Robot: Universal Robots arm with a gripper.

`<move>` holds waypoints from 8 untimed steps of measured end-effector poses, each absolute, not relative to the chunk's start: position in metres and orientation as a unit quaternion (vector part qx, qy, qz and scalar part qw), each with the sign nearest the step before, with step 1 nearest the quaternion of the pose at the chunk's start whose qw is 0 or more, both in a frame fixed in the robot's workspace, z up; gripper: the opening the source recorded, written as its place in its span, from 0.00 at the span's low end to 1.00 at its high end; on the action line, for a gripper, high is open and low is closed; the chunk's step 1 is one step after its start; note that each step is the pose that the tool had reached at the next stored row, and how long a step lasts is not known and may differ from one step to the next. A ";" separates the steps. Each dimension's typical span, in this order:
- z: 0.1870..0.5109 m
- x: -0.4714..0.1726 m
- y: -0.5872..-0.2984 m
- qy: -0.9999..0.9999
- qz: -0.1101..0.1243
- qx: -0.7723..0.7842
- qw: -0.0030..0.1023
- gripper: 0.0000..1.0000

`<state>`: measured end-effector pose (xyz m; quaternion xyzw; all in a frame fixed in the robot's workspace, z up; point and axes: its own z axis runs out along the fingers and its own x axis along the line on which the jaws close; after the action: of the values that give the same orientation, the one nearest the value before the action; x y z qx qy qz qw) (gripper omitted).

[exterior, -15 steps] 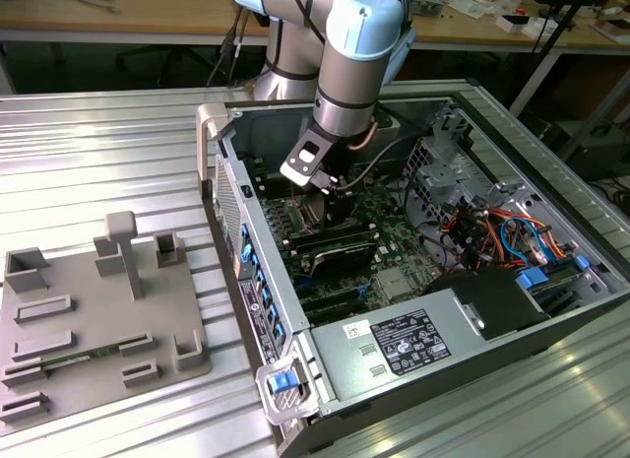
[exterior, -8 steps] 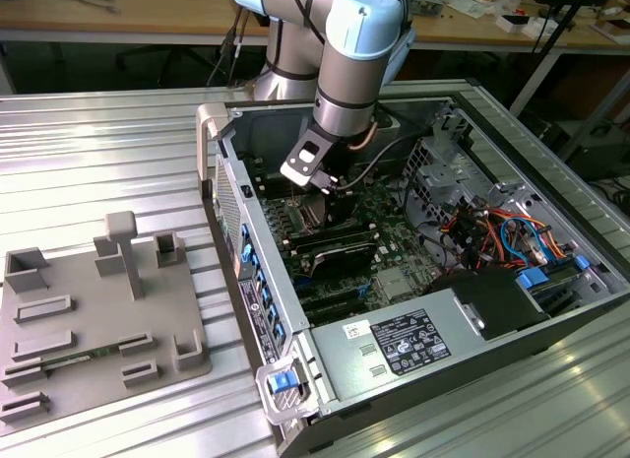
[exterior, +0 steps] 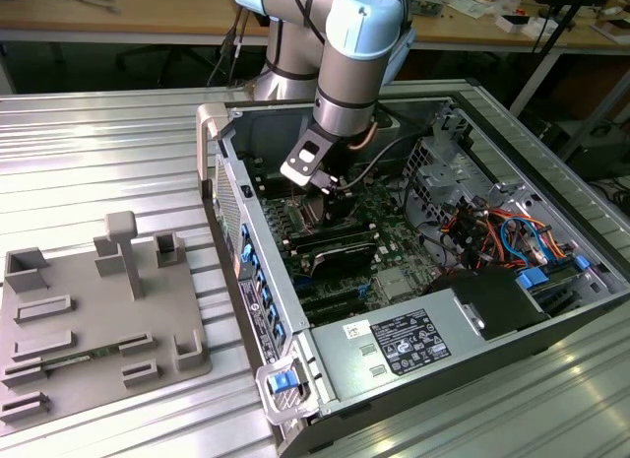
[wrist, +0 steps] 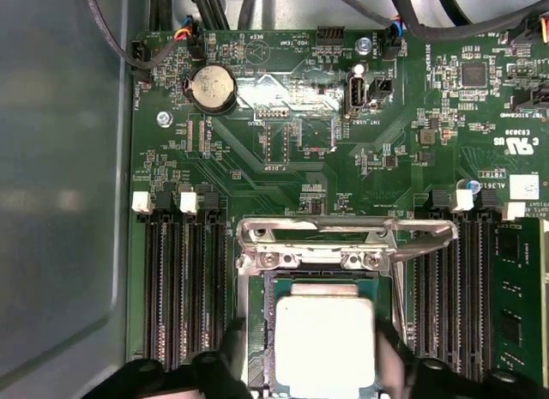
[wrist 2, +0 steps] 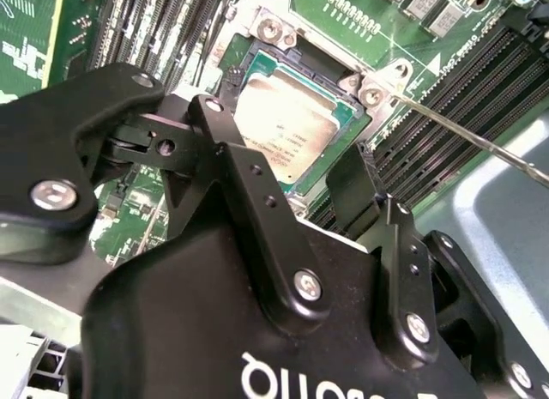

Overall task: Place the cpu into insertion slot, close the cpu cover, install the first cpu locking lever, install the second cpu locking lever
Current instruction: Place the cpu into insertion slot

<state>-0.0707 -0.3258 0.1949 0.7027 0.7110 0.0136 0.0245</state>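
The Universal Robots arm (exterior: 359, 54) reaches down into an open computer case (exterior: 261, 300), over the green motherboard (wrist: 283, 159). Between two banks of long black memory slots (wrist: 180, 287) sits the insertion slot (wrist: 269, 313), its cpu cover (wrist: 317, 257) hinged up and standing clear at one edge. A thin wire locking lever (wrist 2: 480, 142) is swung out to the side, not latched.

The cpu (wrist: 324, 339) lies inside the slot's metal rim, silver top up and, as far as can be judged, flat. The gripper (wrist: 313, 365) straddles it, open wider than the chip's width, with one black finger (wrist 2: 225, 133) beyond each of two opposite edges; it does not grip the chip.

I judge the first step, placing the cpu, to be near its end, with the cover and both levers not yet done. Any move from here calls for the chip to sit square and level, without tilt.

The case lies on a ribbed metal table (exterior: 98, 153). Near the table's edge on the exterior view's left rests a grey fixture plate (exterior: 89, 330). Wooden benches (exterior: 118, 10) stand behind
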 end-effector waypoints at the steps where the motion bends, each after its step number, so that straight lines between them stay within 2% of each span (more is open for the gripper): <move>1: 0.195 -0.071 -0.326 0.711 0.014 0.703 0.024 0.66; 8: 0.195 -0.071 -0.326 0.710 0.011 0.704 0.027 0.66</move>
<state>-0.0706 -0.3259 0.1949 0.7036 0.7100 0.0112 0.0268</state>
